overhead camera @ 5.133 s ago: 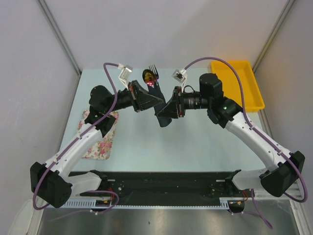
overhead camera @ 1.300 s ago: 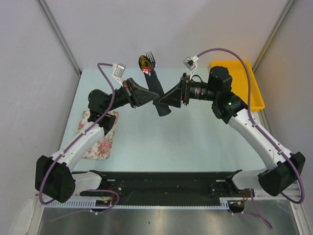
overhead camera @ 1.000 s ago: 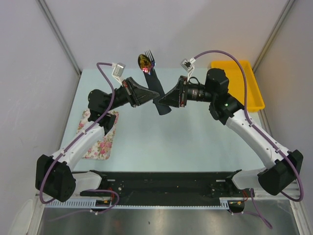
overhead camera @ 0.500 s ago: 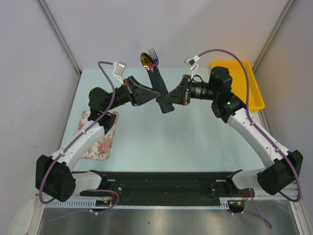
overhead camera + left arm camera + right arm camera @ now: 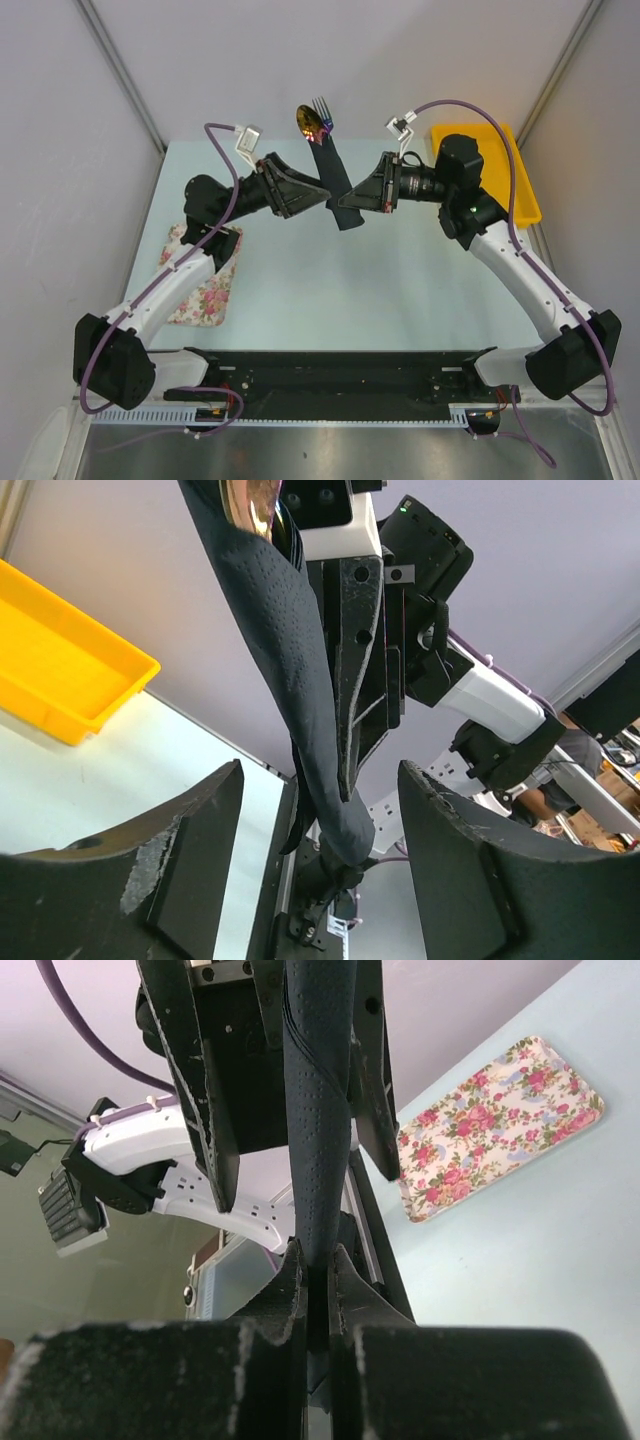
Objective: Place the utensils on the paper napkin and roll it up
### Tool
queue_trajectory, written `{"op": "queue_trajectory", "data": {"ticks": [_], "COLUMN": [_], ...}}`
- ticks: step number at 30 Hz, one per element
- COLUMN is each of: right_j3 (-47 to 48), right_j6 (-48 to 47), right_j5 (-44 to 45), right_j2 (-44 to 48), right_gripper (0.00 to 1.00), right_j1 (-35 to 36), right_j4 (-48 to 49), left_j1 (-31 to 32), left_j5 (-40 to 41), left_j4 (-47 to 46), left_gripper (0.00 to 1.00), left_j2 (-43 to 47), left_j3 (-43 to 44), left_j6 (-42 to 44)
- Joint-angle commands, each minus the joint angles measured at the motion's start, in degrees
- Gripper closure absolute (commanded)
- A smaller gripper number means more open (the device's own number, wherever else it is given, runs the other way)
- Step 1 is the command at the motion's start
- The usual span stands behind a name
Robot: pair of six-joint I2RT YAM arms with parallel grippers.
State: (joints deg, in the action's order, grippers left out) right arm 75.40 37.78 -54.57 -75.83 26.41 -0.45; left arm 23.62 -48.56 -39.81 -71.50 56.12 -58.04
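- Black napkin (image 5: 335, 182) is wound into a slim roll around the utensils (image 5: 314, 115); their gold spoon and fork ends stick out of its top, and the handles are hidden inside
- Roll hangs in the air above the far edge of the table (image 5: 330, 290), about midway along it, tilted with the gold ends up and away from the arms
- Right gripper (image 5: 317, 1258) is clenched on the lower part of the roll, its fingers pressed against the paper from both sides; it alone carries the bundle
- Left gripper (image 5: 320, 800) is released: its fingers stand wide on either side of the roll and touch nothing that I can see
- Step in hand, as I judge it: a mid-air regrasp to tighten or finish the roll, with the task nearly done
- To do it well, keep the right clamp firm until the left has closed
- Bring the left in above the right, nearer the gold ends, and close it across the loose outer flap that shows in the left wrist view, so the wrap cannot unwind
- Keep the gold ends uppermost; tipped the other way, the utensils could slide out of the open bottom
- Yellow tray (image 5: 500, 195) at the far right corner and floral mat (image 5: 205, 285) by the left edge lie well apart from the work
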Motion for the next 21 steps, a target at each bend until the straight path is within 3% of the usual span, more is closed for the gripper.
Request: {"op": "queue_trajectory", "data": {"ticks": [1,5,10,15,19,21], "right_j3": [0.19,0.28,0.02,-0.07,0.01,0.1], "right_j6": [1.42,1.95,1.77,1.51,0.63,0.37], "right_j5": [-0.89,-0.89,-0.98,-1.16,-1.33,-1.51], "right_j2": [2.09,2.09,2.36,2.53,2.62,2.62], "right_gripper": [1.0,1.0,1.0,1.0,1.0,1.0], "right_j1": [0.13,0.13,0.13,0.39,0.66,0.74], "right_j4": [5.19,5.9,5.63,5.63,5.11,4.76], "left_j1": [1.78,2.75,2.84,2.84,2.84,2.84], "left_j5": [-0.14,0.13,0.13,0.13,-0.05,-0.14], "left_j4": [-2.46,-3.07,-4.13,-4.92,-5.01,-4.92], "left_gripper": [0.33,0.4,0.7,0.83,1.0,1.0], "left_j2": [-0.3,0.05,0.22,0.14,0.22,0.4], "left_j3": [1.63,0.14,-0.4,-0.48,-0.48,-0.57], "left_j6": [-0.58,-0.93,-1.72,-1.99,-1.81,-1.55]}}
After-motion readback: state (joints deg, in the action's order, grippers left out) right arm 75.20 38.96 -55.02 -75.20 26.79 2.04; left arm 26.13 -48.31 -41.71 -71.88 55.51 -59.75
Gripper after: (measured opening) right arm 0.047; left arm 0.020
